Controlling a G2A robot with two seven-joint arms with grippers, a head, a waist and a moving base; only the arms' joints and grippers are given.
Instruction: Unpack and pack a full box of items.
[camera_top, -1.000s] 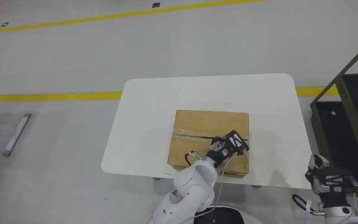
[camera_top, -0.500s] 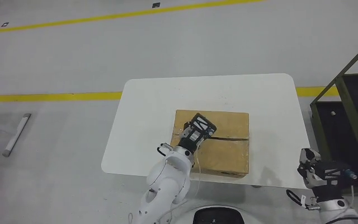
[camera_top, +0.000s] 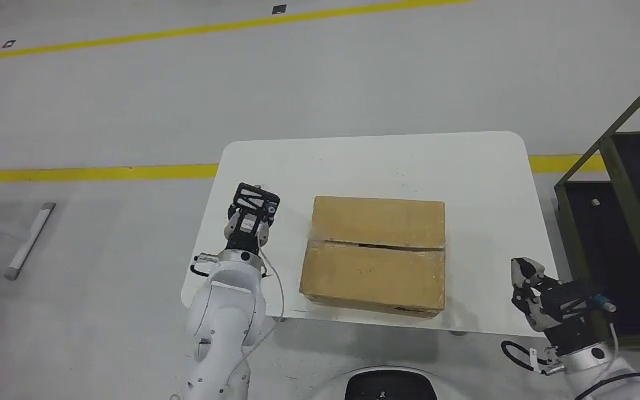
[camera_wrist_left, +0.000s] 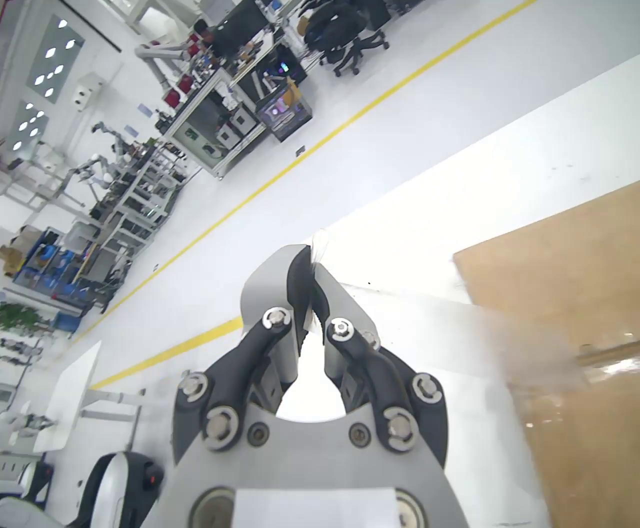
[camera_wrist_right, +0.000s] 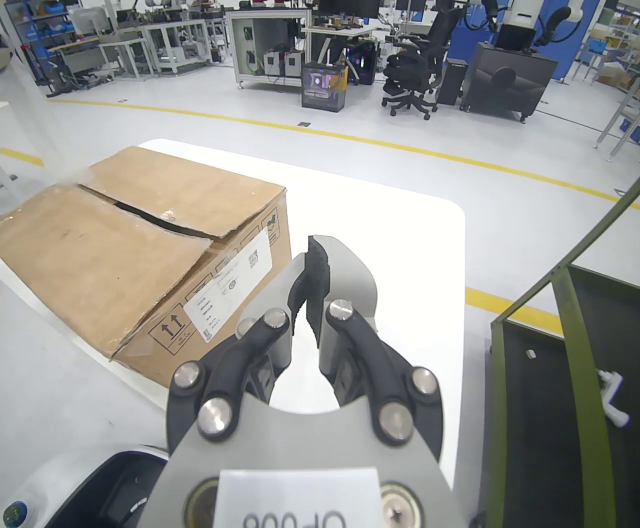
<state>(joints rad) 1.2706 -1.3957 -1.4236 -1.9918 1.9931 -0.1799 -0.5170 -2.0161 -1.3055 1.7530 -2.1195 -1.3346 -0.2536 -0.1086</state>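
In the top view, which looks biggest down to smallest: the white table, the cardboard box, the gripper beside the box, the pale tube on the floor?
1. white table
2. cardboard box
3. left gripper and pale tube: these look alike. The gripper is nearer the camera and the tube lies on the floor, so I won't rank them.

Box (camera_wrist_right: 125, 250) side: 2 up-arrows mark (camera_wrist_right: 170, 327); white label (camera_wrist_right: 230, 285) unreadable.
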